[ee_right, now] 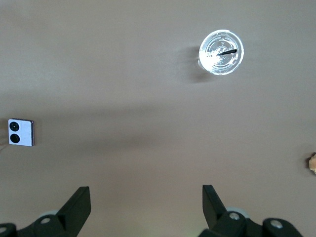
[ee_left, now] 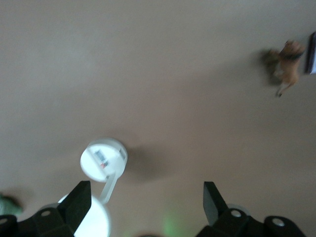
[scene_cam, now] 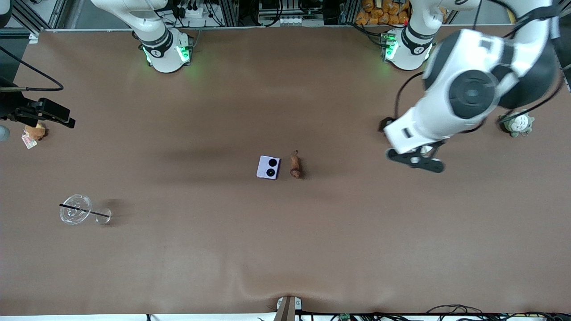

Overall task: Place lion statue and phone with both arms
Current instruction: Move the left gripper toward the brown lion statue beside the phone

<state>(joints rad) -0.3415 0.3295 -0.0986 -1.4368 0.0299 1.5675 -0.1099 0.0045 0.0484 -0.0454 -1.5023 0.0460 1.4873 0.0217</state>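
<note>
The pale-lavender phone [scene_cam: 268, 167] lies flat in the middle of the table, its two black lenses up. The small orange-brown lion statue [scene_cam: 295, 165] lies right beside it, toward the left arm's end. My left gripper [scene_cam: 417, 159] hangs open and empty over bare table toward the left arm's end, well apart from the lion. In the left wrist view its gripper [ee_left: 145, 202] is empty, with the lion [ee_left: 289, 64] and the phone's edge [ee_left: 312, 53] far off. My right gripper [scene_cam: 58, 117] is open and empty at the right arm's end. Its wrist view [ee_right: 145, 202] shows the phone [ee_right: 21, 132] far off.
A clear glass [scene_cam: 76, 208] with a black stick in it stands toward the right arm's end, nearer to the front camera. A round brown plush [scene_cam: 35, 131] with a tag lies under the right gripper. A grey-green plush [scene_cam: 517, 124] sits at the left arm's end.
</note>
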